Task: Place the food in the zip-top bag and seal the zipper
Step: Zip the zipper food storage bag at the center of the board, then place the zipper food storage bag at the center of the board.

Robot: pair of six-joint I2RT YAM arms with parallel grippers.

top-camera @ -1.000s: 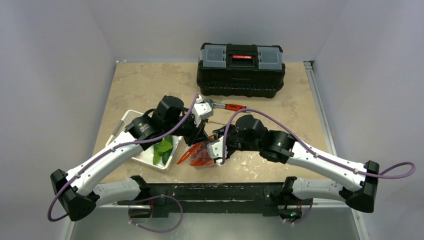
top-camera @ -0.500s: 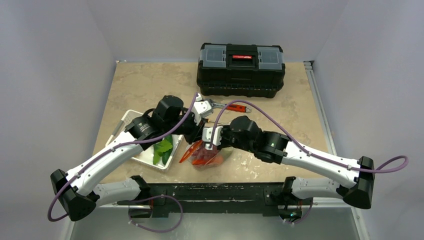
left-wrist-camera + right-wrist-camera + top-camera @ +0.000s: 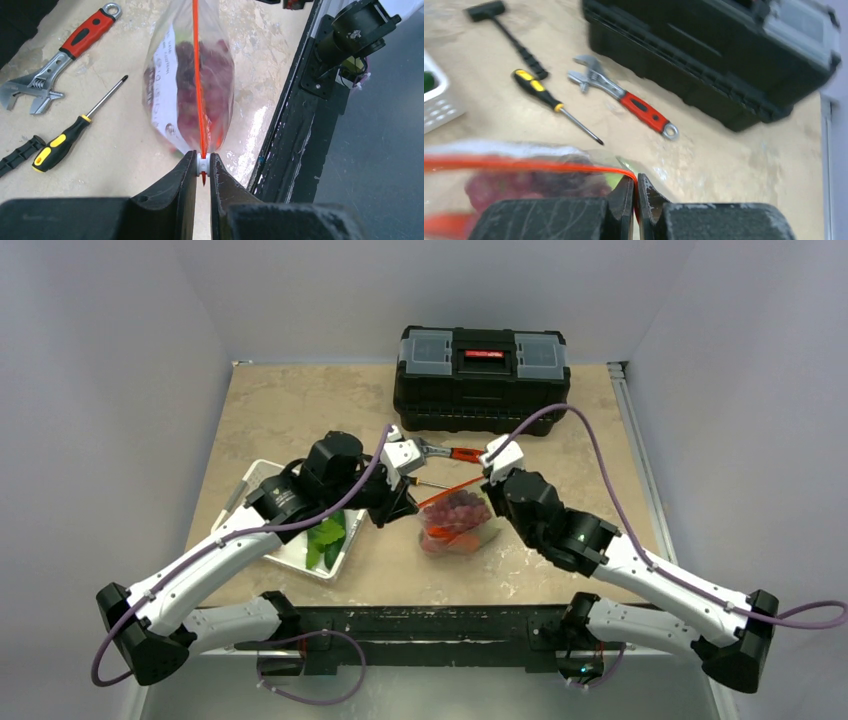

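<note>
The clear zip-top bag (image 3: pixel 455 528) hangs between my two grippers near the table's front middle. Dark purple grapes (image 3: pixel 458 508) and an orange-red piece lie inside it. The red-orange zipper (image 3: pixel 450 493) runs taut from one gripper to the other. My left gripper (image 3: pixel 408 510) is shut on the white slider at the zipper's left end (image 3: pixel 202 164). In the left wrist view the zipper (image 3: pixel 198 90) runs straight away over the bag (image 3: pixel 170 100). My right gripper (image 3: pixel 487 483) is shut on the zipper's right end (image 3: pixel 636 189); the grapes (image 3: pixel 524 185) show below the strip.
A white basket (image 3: pixel 252 472) with green leafy pieces (image 3: pixel 325 537) stands left of the bag. A red-handled wrench (image 3: pixel 452 452) and a yellow-black screwdriver (image 3: pixel 541 92) lie behind the bag. A black toolbox (image 3: pixel 483 375) stands at the back. The table's front edge is close below the bag.
My right gripper has swung from the bag's left side to its right end, pulling the zipper taut. The bag has shifted right. The left gripper has stayed at the left end.
</note>
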